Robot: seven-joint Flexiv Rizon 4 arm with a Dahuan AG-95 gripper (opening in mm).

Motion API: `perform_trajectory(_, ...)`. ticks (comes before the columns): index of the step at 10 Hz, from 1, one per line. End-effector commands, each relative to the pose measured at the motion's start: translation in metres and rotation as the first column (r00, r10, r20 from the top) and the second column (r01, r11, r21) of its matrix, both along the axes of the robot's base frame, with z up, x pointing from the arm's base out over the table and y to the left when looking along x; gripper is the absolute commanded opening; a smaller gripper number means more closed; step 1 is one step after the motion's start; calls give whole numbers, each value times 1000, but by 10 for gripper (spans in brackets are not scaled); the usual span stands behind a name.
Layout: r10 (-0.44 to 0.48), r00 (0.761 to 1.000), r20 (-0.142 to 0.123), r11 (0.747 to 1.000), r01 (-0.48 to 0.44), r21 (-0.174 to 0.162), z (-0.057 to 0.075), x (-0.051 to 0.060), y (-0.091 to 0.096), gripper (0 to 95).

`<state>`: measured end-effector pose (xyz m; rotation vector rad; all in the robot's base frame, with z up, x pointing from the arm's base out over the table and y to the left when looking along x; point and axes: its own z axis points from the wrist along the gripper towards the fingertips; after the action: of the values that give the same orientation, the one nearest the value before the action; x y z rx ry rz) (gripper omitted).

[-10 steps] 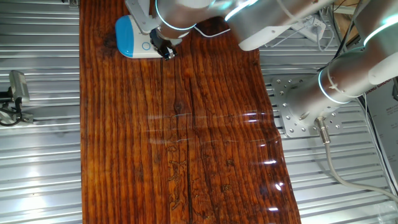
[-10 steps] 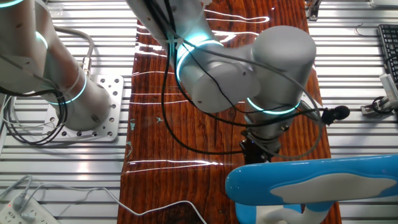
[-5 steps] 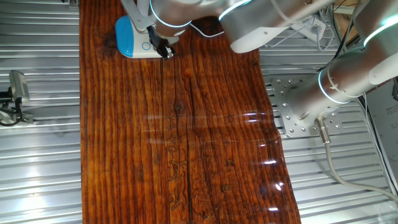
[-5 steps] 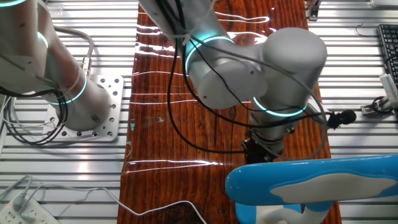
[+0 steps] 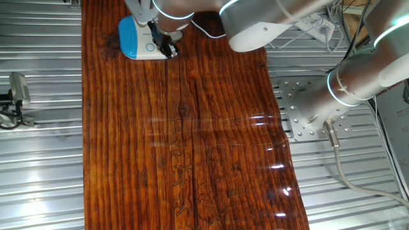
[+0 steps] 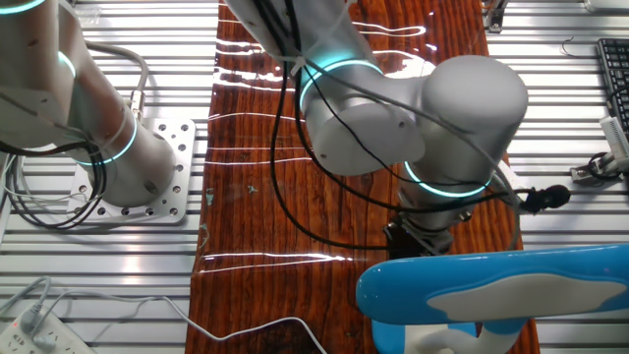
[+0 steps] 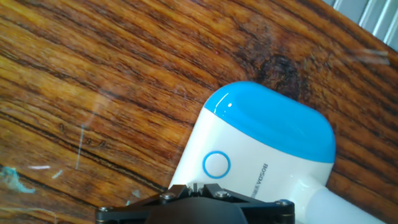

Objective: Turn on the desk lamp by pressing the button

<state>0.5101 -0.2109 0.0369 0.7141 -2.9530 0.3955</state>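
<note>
The desk lamp's base (image 5: pixel 133 38) stands at the far left corner of the wooden table; it is blue at one end and white at the other. Its blue and white head (image 6: pixel 491 280) fills the foreground of the other fixed view. In the hand view the base (image 7: pixel 273 143) lies just ahead, and the button (image 7: pixel 216 165) is a blue-outlined circle on the white part. It also shows in one fixed view (image 5: pixel 151 46). My gripper (image 5: pixel 166 50) hovers at the base's right edge, beside the button. In the hand view its fingertips (image 7: pixel 194 185) meet, shut on nothing.
The arm's big joints (image 6: pixel 413 128) hang over the table's lamp end. A white power strip (image 6: pixel 29 334) and cable (image 6: pixel 246 329) lie off the table. The arm's mounting plate (image 5: pixel 300 108) stands to one side. A keyboard (image 6: pixel 614 69) sits beyond the table's edge.
The gripper has stayed beside the button on the lamp base. The arm's joints have swung. The lamp has not moved.
</note>
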Motion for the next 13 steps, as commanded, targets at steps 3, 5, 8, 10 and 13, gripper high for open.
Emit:
perform_trajectory(3,-67,996,-64,997,70,40,-37,0,-9,0)
perform_trajectory(5,-77,995,-70,996,81,46,-37,0,-9,0)
perform_trajectory(8,-102,992,-70,993,106,52,-37,0,-9,0)
perform_trajectory(10,-102,992,-80,993,106,47,-37,0,-9,0)
perform_trajectory(13,-114,990,-85,993,117,24,-37,0,-9,0)
